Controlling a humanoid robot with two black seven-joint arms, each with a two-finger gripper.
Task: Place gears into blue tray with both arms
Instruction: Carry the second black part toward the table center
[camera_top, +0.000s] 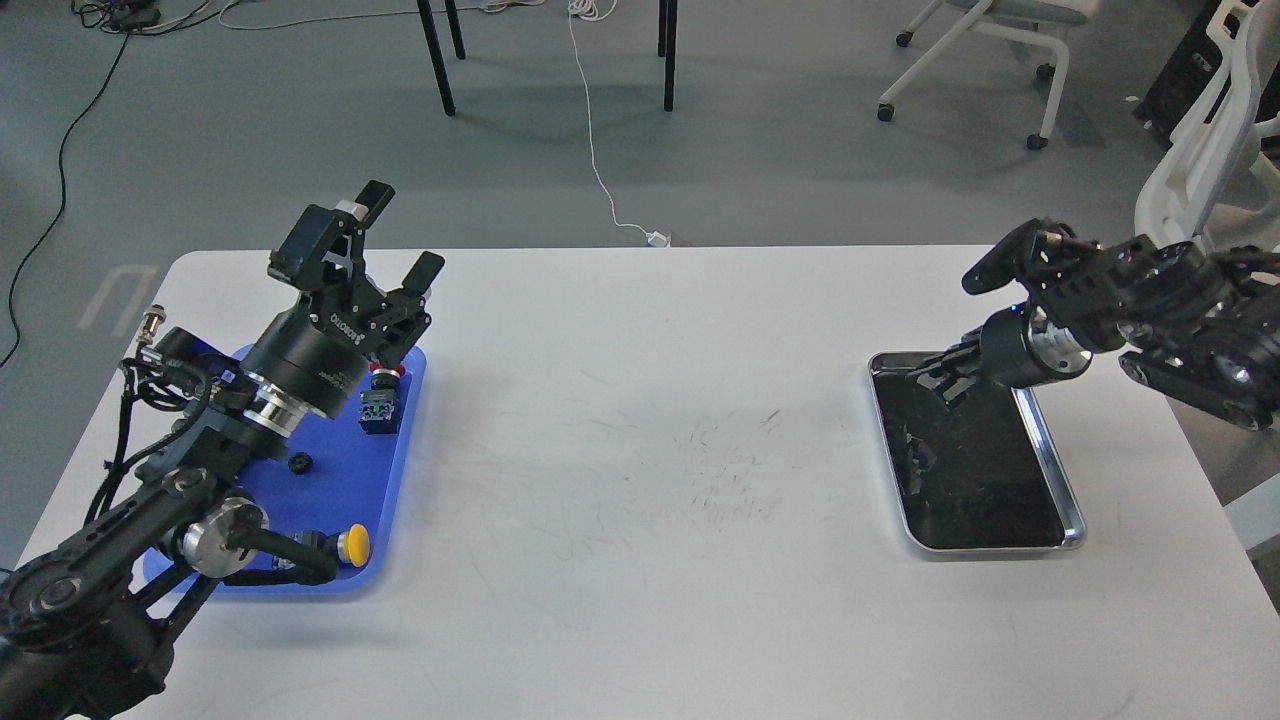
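Observation:
The blue tray (345, 480) lies at the table's left end, and one small black gear (297, 463) rests on it. My left gripper (400, 236) hangs above the tray's far edge, open and empty, fingers pointing up and away. My right gripper (938, 376) hovers over the far left corner of the silver-rimmed tray (1062, 478). Its dark fingers are bunched together, and I cannot make out whether they hold a gear. The black tray surface shows only dim reflections, so any gears there are hard to tell.
On the blue tray stand a red-capped push-button switch (381, 400) and a yellow-capped one (352, 545), half under my left arm. A small metal connector (152, 323) is fixed to my left arm. A white chair (1190, 170) stands beyond the right corner.

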